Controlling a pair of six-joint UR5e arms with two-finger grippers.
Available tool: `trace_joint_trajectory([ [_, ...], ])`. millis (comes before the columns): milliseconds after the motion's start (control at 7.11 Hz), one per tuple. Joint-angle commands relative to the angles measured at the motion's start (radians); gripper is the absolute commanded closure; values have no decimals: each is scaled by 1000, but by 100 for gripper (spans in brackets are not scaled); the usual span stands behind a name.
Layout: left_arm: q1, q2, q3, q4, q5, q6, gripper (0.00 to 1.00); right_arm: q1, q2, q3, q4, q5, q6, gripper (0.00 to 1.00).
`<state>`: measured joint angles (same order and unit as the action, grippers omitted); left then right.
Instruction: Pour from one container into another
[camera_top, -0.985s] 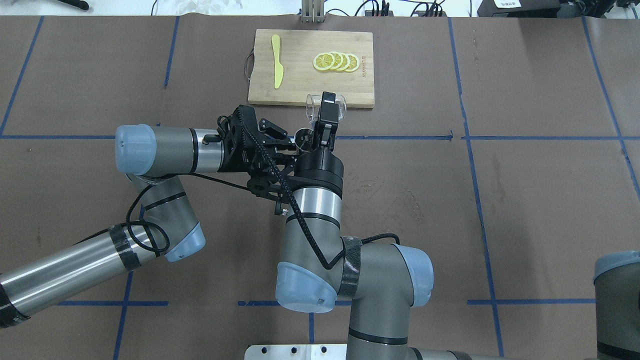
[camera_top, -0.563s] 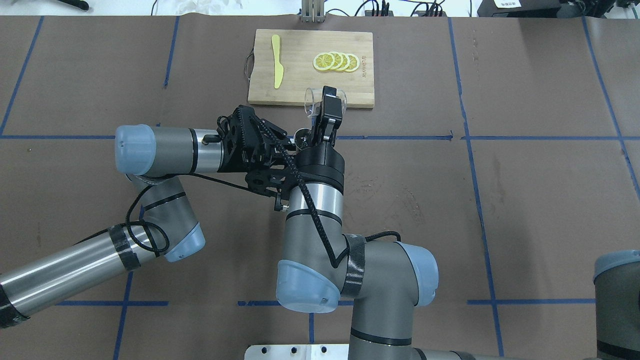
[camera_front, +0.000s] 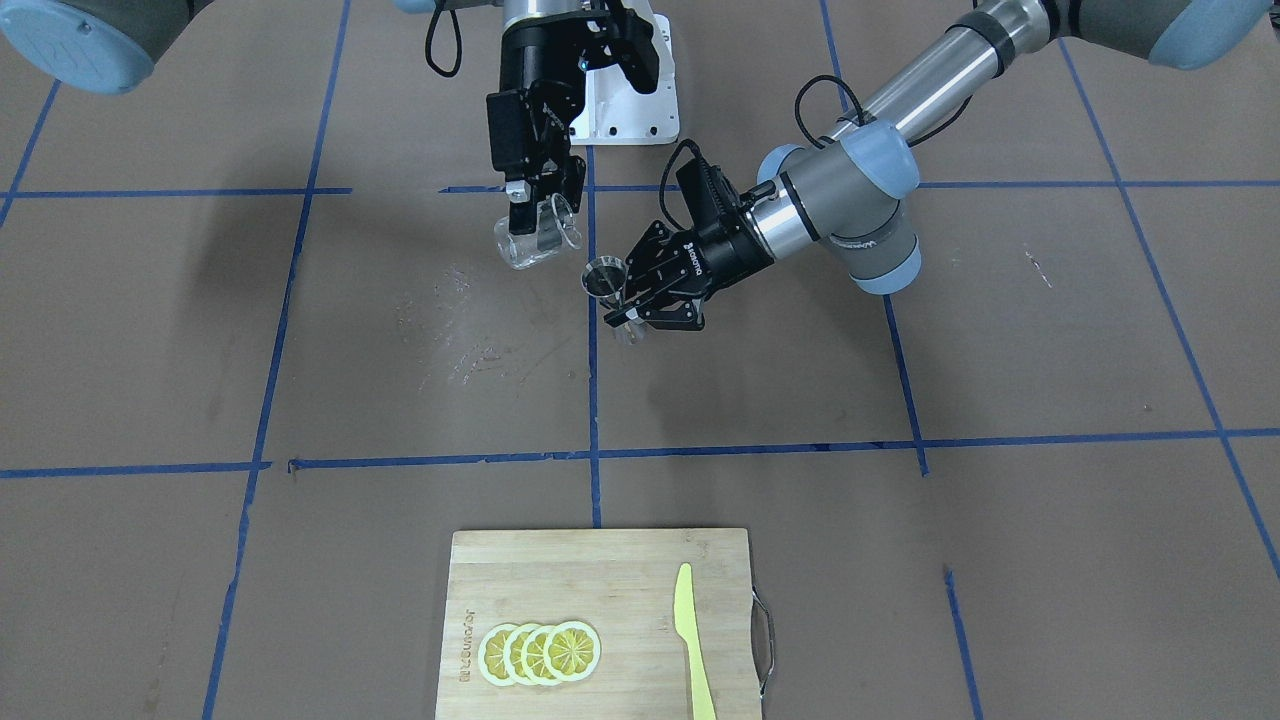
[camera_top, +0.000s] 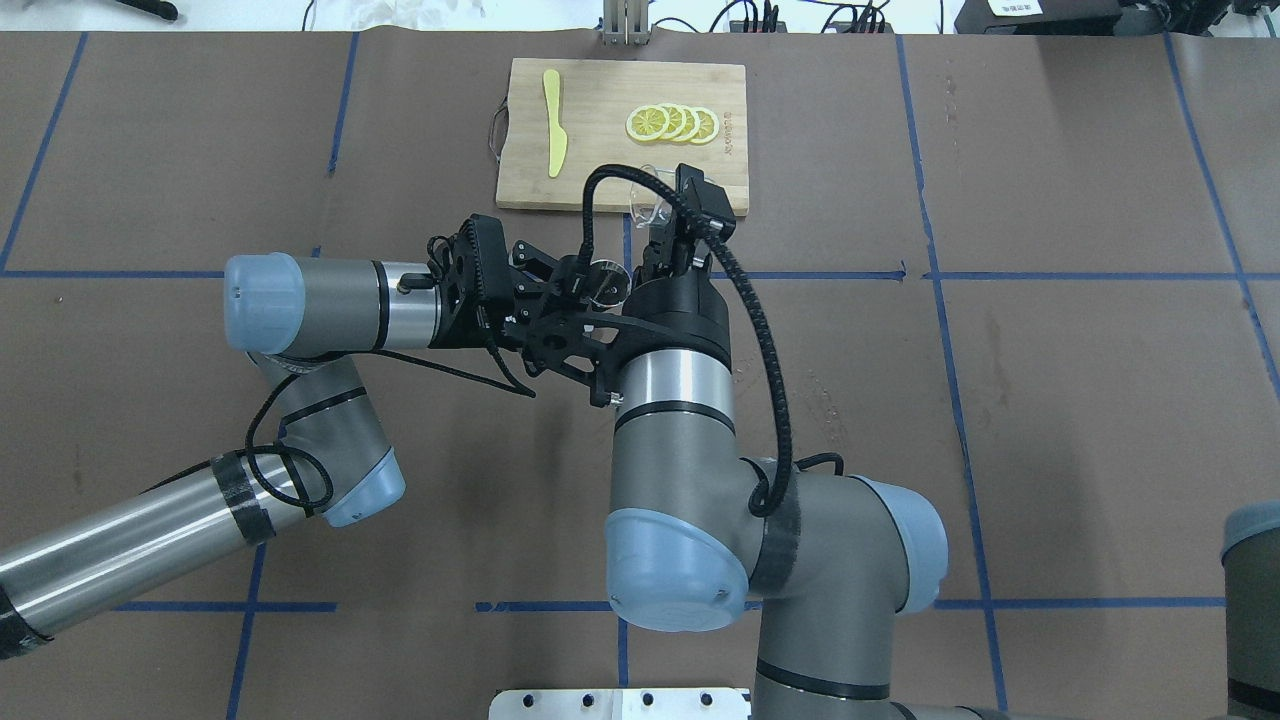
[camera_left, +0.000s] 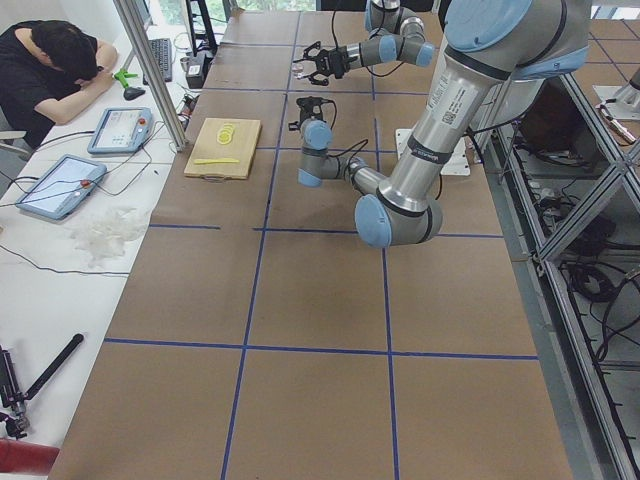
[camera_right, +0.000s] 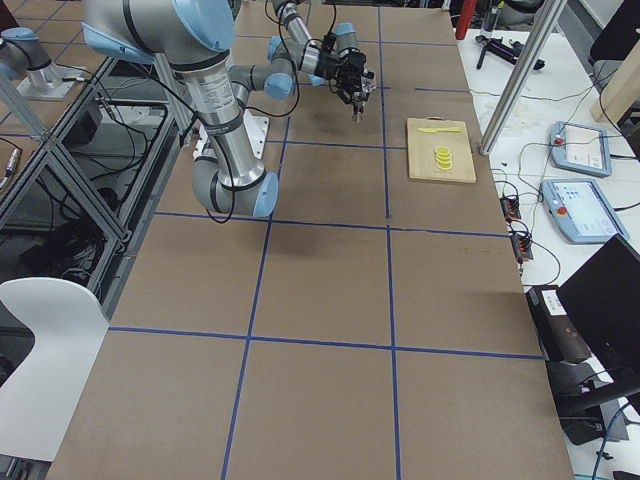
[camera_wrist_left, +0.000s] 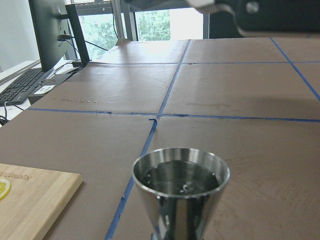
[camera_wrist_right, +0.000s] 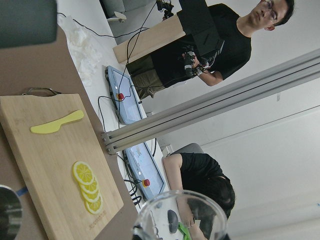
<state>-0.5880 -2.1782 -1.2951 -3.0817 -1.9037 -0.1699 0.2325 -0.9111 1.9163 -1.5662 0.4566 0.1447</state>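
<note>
The clear glass cup (camera_front: 530, 245) hangs tilted above the table, its mouth turned toward the jigger, and my right gripper (camera_front: 540, 215) is shut on it. From above, the cup (camera_top: 652, 195) shows in front of the cutting board's near edge. The silver jigger (camera_front: 606, 278) stands upright in the air just beside and below the cup's mouth, with my left gripper (camera_front: 625, 308) shut on its waist. In the left wrist view the jigger (camera_wrist_left: 181, 190) has a shiny, wet-looking bowl. The cup's rim (camera_wrist_right: 180, 215) fills the bottom of the right wrist view.
A bamboo cutting board (camera_top: 600, 170) lies beyond the grippers, carrying lemon slices (camera_top: 672, 123) and a yellow knife (camera_top: 553, 135). Both arms crowd the table's middle. A person (camera_left: 55, 70) leans on the side desk, near some tablets.
My right arm has risen a little and its wrist has turned, carrying the cup a little right and away from over the jigger. The left arm and jigger have barely moved.
</note>
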Motion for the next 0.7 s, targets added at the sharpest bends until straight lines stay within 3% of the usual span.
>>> trace_joint_trajectory([
  [0,0,2,-3,-2,0,1,100,1,-49,44,0,20,182,100],
  [141,0,2,-3,-2,0,0,100,1,-60,44,2,22,222,100],
  [422,-1,21,-21,-2,0,0,100,-1,-141,41,158,20,271,100],
  [563,-1,29,-38,0,0,-5,100,-1,-153,41,182,20,269,100],
])
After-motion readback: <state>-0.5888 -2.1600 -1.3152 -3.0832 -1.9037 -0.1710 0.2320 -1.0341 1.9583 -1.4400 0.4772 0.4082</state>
